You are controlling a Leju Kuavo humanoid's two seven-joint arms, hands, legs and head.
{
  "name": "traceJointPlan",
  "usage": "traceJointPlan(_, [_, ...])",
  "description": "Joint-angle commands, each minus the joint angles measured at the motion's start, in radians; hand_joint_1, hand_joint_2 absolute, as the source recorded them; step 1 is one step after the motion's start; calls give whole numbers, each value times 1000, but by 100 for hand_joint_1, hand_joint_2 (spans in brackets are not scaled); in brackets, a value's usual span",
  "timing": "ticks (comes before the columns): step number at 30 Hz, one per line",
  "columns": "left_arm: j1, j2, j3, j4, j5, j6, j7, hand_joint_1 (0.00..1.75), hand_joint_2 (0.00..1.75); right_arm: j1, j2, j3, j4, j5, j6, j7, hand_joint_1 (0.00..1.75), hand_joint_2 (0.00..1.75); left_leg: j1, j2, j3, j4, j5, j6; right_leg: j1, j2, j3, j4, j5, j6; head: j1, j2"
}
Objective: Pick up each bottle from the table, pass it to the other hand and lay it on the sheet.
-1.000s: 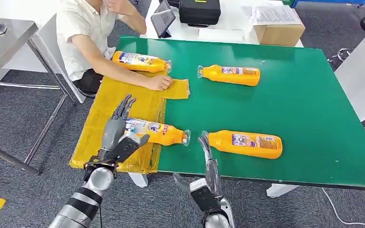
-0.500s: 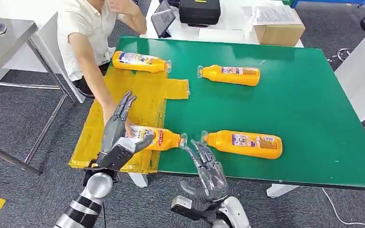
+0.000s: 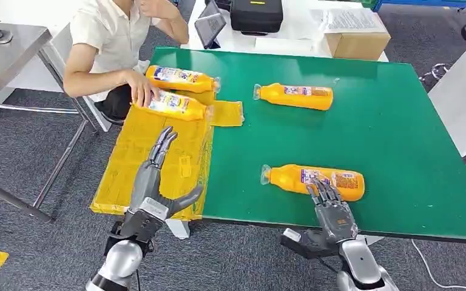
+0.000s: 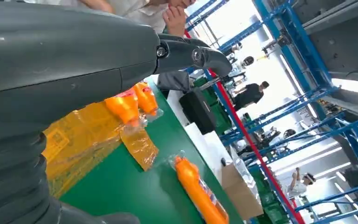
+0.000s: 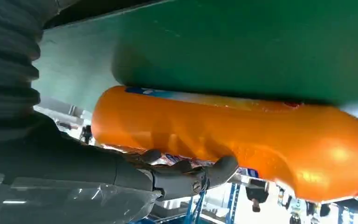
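Touching bottle (image 3: 315, 181): right hand (image 3: 334, 215) fingertips

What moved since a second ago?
The person's hand carried the near sheet bottle up beside the far one. The right robot hand swung over to the near table bottle. The left robot hand stayed open; the far table bottle stayed.

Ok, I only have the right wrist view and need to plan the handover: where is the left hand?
Observer: The left hand hovers open above the yellow sheet, holding nothing.
Operator: Is the sheet free?
Observer: No. A person's hand holds the held bottle at its far end, beside a second bottle.
Operator: Any others?
Observer: A far bottle lies across the green table, beyond the near bottle that your right hand touches.
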Motion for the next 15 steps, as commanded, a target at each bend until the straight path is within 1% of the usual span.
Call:
traceJointPlan(1, [-1,-1,-11,0,5,6,7,0,175,-125,-63,60,68,62,-11,43,0,175,0,3,1,1,0,0,0,4,0,0,1,0,0,0])
traceJointPlan(3, [-3,-1,-16,0,0,8,1,0,175,-148,-70,86,71,83,-31,52,0,175,0,5,0,1,1,0,-1,6,0,0,3,0,0,0])
traceJointPlan(4, [-3,-1,-18,-1,0,9,0,0,175,-153,-69,89,69,86,-33,54,0,175,-1,4,-1,1,2,1,-2,4,-1,0,4,2,0,0])
traceJointPlan(7, [-2,2,-23,-7,0,6,-3,0,175,-153,-69,97,43,85,-52,46,0,175,-4,4,-3,1,4,3,-4,4,-3,1,6,4,0,0])
traceJointPlan(8, [-3,4,-27,-5,-2,5,-4,0,175,-149,-75,111,22,110,-76,46,0,175,-3,6,-2,1,4,2,-4,7,-3,1,6,3,0,0])
traceJointPlan(9, [-4,3,-28,-2,-2,5,-4,0,175,-145,-71,110,13,102,-90,44,0,175,-4,4,-3,1,5,3,-4,5,-4,1,6,4,0,0])
traceJointPlan(11, [-4,3,-28,-2,-2,5,-4,0,175,-143,-69,112,13,102,-90,44,0,175,-5,3,-6,0,7,4,-5,4,-6,0,8,5,1,0])
traceJointPlan(13, [-4,3,-28,-2,-2,5,-4,0,175,-143,-69,112,13,102,-90,44,0,175,-5,5,-6,1,7,3,-5,5,-7,1,9,3,0,0])
traceJointPlan(15, [-4,3,-28,-2,-2,5,-4,0,175,-143,-69,112,13,102,-90,44,0,175,-5,3,-8,0,9,3,-5,4,-9,0,10,5,0,0])
